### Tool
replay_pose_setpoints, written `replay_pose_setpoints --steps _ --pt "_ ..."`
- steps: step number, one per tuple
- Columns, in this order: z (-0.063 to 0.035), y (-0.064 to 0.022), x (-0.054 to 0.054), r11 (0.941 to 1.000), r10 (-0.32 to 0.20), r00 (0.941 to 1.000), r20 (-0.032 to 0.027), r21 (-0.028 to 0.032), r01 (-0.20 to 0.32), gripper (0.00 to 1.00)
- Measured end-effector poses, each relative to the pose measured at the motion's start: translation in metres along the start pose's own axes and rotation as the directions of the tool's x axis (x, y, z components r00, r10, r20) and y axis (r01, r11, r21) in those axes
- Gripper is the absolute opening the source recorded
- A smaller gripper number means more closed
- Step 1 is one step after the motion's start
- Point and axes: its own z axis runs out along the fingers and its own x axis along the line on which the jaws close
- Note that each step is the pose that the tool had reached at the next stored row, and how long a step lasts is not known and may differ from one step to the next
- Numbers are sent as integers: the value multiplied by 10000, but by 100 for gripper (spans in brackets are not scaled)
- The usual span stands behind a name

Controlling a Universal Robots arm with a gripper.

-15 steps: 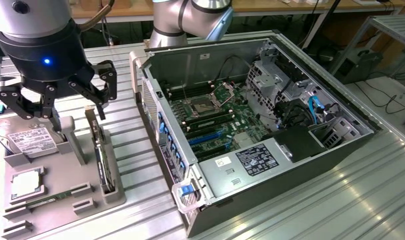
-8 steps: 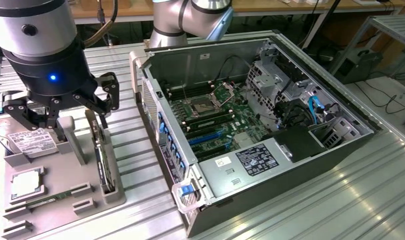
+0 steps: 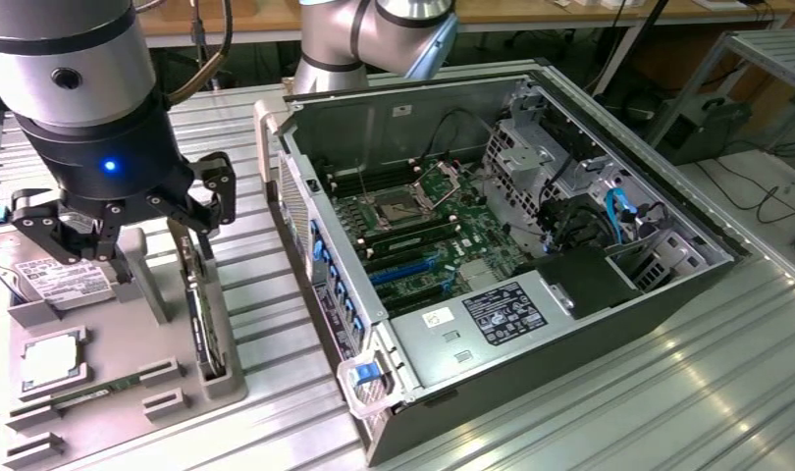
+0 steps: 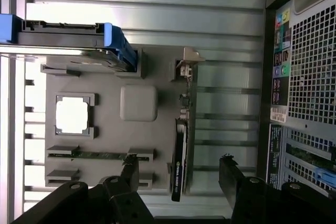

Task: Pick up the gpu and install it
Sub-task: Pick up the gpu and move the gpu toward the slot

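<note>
The gpu (image 3: 204,319) stands on edge in a slot of the grey parts holder (image 3: 123,339), at that holder's side nearest the computer case. Seen from the wrist, the gpu (image 4: 180,150) is a thin edge-on card with a black shroud and a silver bracket at its far end. My gripper (image 3: 126,234) hangs open just above the holder. In the wrist view the gripper (image 4: 179,172) straddles the card's shroud end, one black finger (image 4: 131,170) on each side, both apart from the card. Nothing is held.
The holder also carries a hard drive (image 3: 47,277) with blue rails (image 4: 68,35), a square processor (image 4: 72,115) and a RAM stick (image 4: 89,155). The open computer case (image 3: 503,245) lies on its side at the exterior view's right, motherboard (image 3: 411,231) exposed, on a ribbed metal table (image 3: 660,392).
</note>
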Motion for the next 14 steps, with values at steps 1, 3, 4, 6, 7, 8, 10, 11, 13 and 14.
replay_pose_setpoints --steps 1,3,4,6,7,8,10,11,13,14 --pt "9 0 0 10000 0 10000 0 0 0 72" --pt "26 -1 1 10000 0 10000 0 0 0 72" --pt "35 -1 1 10000 0 10000 0 0 0 72" --pt "50 -2 1 10000 0 10000 -1 1 0 72" --pt "67 -2 1 10000 0 10000 0 0 0 72" --pt "77 -2 1 10000 0 10000 0 1 0 72" --pt "104 -4 0 10000 -1 10000 -1 1 1 72" --pt "111 -4 0 10000 0 10000 -2 1 0 72" --pt "128 -4 1 10000 0 10000 -3 1 0 72" --pt "139 -5 1 10000 0 10000 -2 1 0 72"
